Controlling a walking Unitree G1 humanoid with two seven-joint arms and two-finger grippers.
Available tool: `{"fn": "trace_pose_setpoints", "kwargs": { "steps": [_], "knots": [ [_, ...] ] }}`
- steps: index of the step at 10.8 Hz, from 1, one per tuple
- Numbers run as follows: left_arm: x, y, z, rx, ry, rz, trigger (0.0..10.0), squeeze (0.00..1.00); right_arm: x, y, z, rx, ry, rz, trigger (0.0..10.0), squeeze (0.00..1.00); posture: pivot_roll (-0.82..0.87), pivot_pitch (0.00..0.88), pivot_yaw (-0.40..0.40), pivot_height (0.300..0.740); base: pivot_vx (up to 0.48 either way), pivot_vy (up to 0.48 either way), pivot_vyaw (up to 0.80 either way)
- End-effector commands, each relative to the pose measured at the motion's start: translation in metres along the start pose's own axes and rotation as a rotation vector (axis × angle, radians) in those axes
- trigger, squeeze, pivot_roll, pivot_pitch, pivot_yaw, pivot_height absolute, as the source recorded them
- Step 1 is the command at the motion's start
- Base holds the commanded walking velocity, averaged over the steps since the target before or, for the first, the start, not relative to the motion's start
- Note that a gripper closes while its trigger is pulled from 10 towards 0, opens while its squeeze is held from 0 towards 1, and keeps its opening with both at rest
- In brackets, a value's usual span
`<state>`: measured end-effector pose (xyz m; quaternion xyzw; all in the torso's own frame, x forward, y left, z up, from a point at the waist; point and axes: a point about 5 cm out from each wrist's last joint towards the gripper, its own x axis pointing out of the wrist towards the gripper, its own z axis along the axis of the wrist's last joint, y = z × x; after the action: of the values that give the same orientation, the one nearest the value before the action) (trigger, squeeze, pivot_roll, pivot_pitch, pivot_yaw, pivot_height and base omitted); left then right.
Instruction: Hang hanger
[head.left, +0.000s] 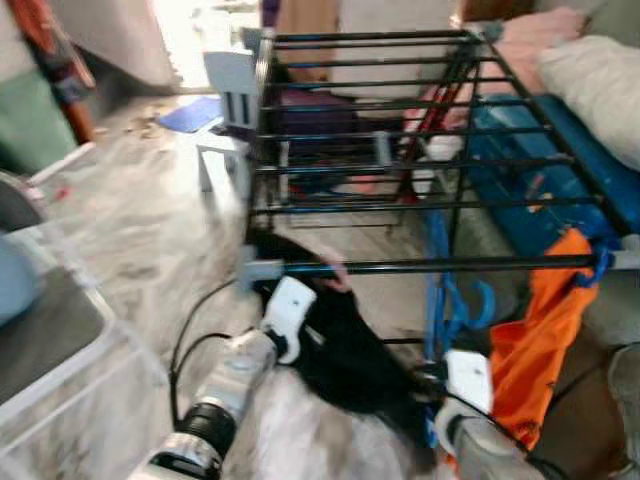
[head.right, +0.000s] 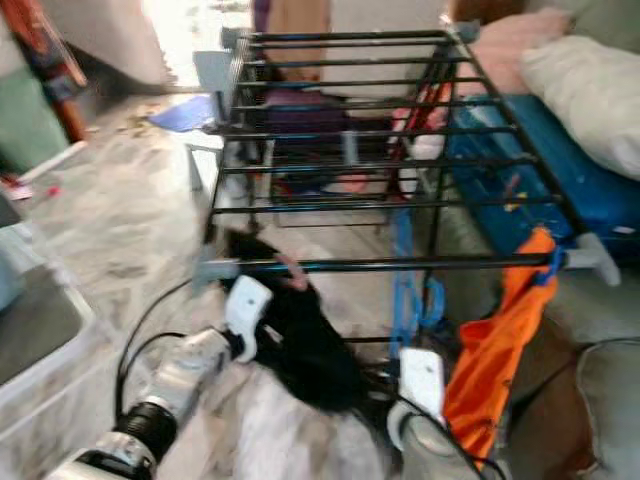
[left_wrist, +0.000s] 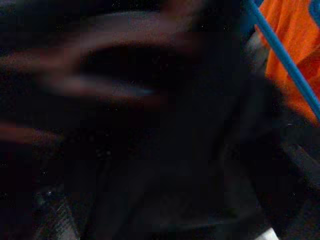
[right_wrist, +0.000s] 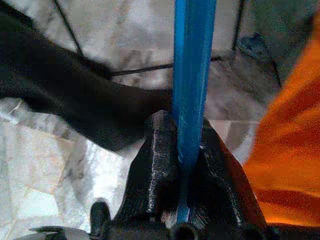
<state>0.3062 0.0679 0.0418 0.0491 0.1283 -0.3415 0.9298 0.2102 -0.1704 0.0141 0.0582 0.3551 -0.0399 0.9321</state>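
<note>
— Around the blue hanger (right_wrist: 192, 75)?
— Clamped between both fingers of the right hand (right_wrist: 186, 165), pressed tight against the blue bar. Hanging below the front rail of the black drying rack (head.left: 420, 150), at 5 o'clock of the head views.
— In the way?
— Black garment (head.left: 345, 345) draped under the rail at 6 o'clock, touching the left hand (head.left: 290, 310); whether open or closed, cannot tell, too dark and blurred. Orange cloth (head.left: 540, 330) just beside the hanger at 4 o'clock, hanging from the same rail.
— Further off?
— Blue bin (head.left: 560, 170) at 2 o'clock, white pillow (head.left: 595, 85) above, marble floor (head.left: 130, 220) at 9 o'clock.
</note>
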Motion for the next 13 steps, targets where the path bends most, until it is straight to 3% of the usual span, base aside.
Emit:
{"fn": "trace_pose_setpoints", "kwargs": {
  "steps": [1,2,5,8,11,13],
  "knots": [
    [0.001,-0.001,0.002,0.013,-0.002,-0.007,10.0,0.0,-0.002,-0.006,0.007,0.002,-0.028,0.005,10.0,0.0,-0.02,0.0,0.011,0.74,0.0,0.0,0.0],
    [0.001,-0.001,0.002,0.007,0.0,-0.005,10.0,0.0,-0.003,-0.013,0.017,-0.065,-0.066,-0.001,10.0,0.0,-0.03,0.0,0.01,0.74,0.0,0.0,0.0],
    [0.002,-0.002,0.001,0.005,0.004,-0.002,10.0,0.0,-0.003,-0.032,0.032,-0.046,-0.05,0.004,10.0,0.0,-0.03,0.0,0.008,0.74,0.0,0.0,0.0],
    [0.002,-0.003,0.0,0.008,0.012,-0.007,10.0,0.0,-0.002,-0.039,0.043,-0.033,-0.002,0.053,10.0,0.0,-0.02,0.0,0.004,0.74,0.0,0.0,0.0],
    [0.0,-0.001,-0.001,0.014,0.018,-0.004,10.0,0.0,0.007,-0.029,0.07,-0.14,0.021,0.15,10.0,0.0,0.0,0.0,-0.004,0.74,0.0,0.0,0.0],
    [-0.002,0.001,-0.003,0.018,0.023,0.006,10.0,0.0,0.015,-0.02,0.074,-0.168,0.057,0.186,10.0,0.0,0.01,0.0,-0.012,0.74,0.0,0.0,0.0]
  ]
}}
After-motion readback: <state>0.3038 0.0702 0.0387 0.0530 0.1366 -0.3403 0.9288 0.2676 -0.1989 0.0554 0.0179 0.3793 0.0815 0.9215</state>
